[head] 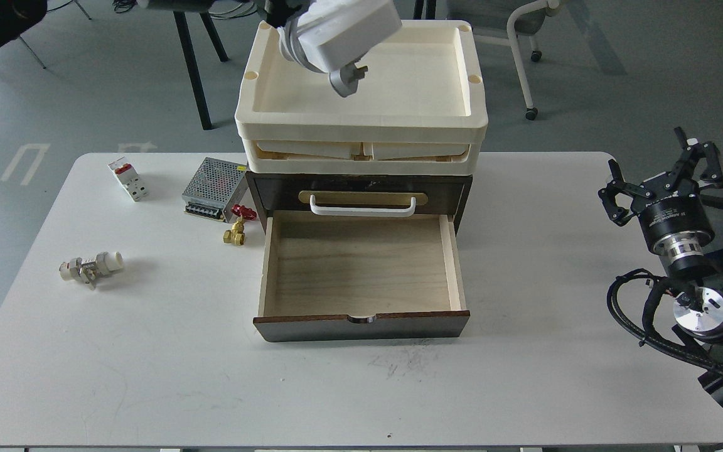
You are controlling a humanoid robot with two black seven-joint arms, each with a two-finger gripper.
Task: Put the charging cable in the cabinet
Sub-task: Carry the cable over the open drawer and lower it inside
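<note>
The charging cable (339,28), a white power strip with its cord coiled round it, hangs tilted in the air above the cream trays at the top of the head view. Its grey plug (348,78) dangles below it. My left gripper (278,11) shows only as a dark part at the top edge, against the strip's left end, and holds it. The dark brown cabinet (261,191) stands mid-table. Its lower pale-wood drawer (361,267) is pulled out toward me and is empty. My right gripper (656,179) is open and empty at the table's right edge.
Two stacked cream trays (361,122) sit on the cabinet. Left of it lie a mesh power supply box (214,187), a brass valve with a red handle (238,226), a white breaker (128,179) and a white fitting (91,267). Chairs stand behind the white table (148,376).
</note>
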